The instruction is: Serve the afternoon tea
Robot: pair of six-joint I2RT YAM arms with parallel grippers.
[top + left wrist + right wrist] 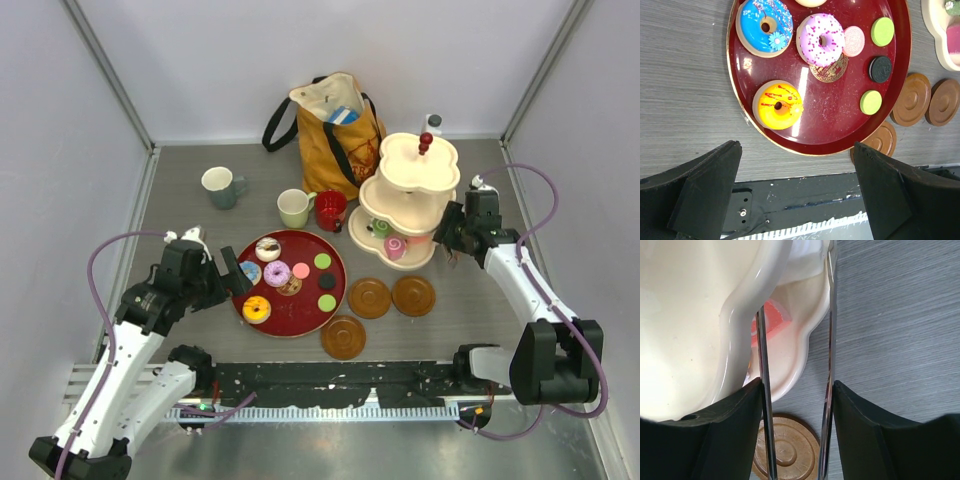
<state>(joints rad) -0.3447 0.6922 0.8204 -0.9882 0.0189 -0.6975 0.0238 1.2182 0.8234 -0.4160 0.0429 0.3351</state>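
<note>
The cream three-tier stand [440, 170] is stood upright at 2 o'clock on the table [180, 220], its long axis vertical. On its lowest tier a pink roll cake [395, 247] and a small green piece [381, 228] are seen; which way the roll's axis points cannot be told.

The right gripper [448, 235] is held at the stand's 3 o'clock side, aimed toward 8 o'clock. Its fingers [730, 430] are clasped on metal tongs [827, 365], whose blades are spread; their tips are hidden.

The red tray [303, 318] lies at the centre. On it are four donuts, the yellow donut [256, 309] at 7 o'clock, and four macarons on the 3 o'clock side. Three brown saucers [369, 297] are laid flat from 3 to 5 o'clock of the tray.

The left gripper [240, 278] is held at the tray's 9 o'clock edge, jaws spread wide, nothing between them.

Three mugs are stood at 12 o'clock of the tray; the grey-green mug [220, 186] has its handle turned to 3 o'clock.
</note>
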